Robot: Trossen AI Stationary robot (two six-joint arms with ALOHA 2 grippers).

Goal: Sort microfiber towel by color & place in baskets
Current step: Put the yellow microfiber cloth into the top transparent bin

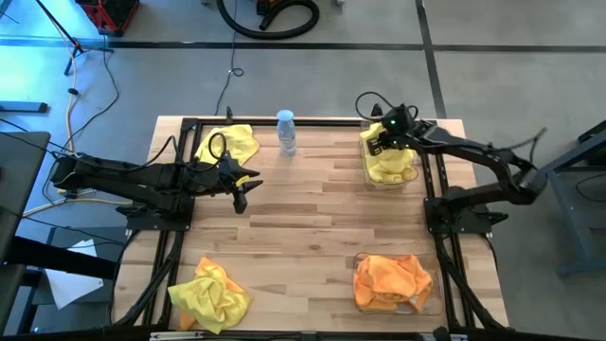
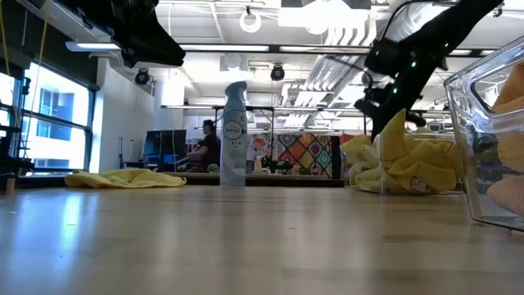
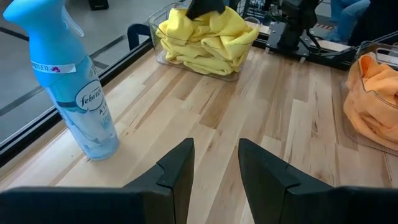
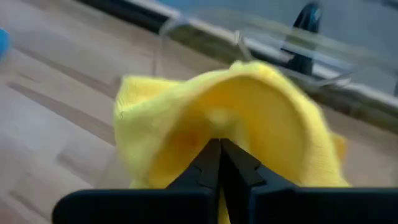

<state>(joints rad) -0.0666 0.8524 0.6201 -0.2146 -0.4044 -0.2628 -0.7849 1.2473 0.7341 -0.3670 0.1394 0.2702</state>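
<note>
My right gripper [image 1: 379, 142] hangs over the far-right clear basket [image 1: 365, 163] and is shut on a yellow towel [image 4: 261, 106]. More yellow cloth [image 3: 205, 34] fills that basket. The near-right basket [image 1: 432, 301] holds orange towels [image 1: 390, 279]. Two yellow towels lie loose on the table, one at the far left [image 1: 227, 144] and one at the near left [image 1: 210, 296]. My left gripper [image 3: 214, 168] is open and holds nothing, above the bare wood left of the table's middle [image 1: 241, 194]. My right gripper pinches a raised fold of the yellow towel [image 4: 217, 127] between its two fingers, coming from above and pointing down. The cloth is drawn up into a peak [image 2: 397, 124] under the fingers. Its lower part rests on the yellow cloths in the far-right basket [image 2: 409, 172].
A blue spray bottle [image 1: 286, 133] stands upright near the far edge, between the far-left yellow towel and the far-right basket. A black metal frame [image 1: 166, 237] runs along the table's sides. Bare wood lies across the middle of the table [image 1: 322, 227].
</note>
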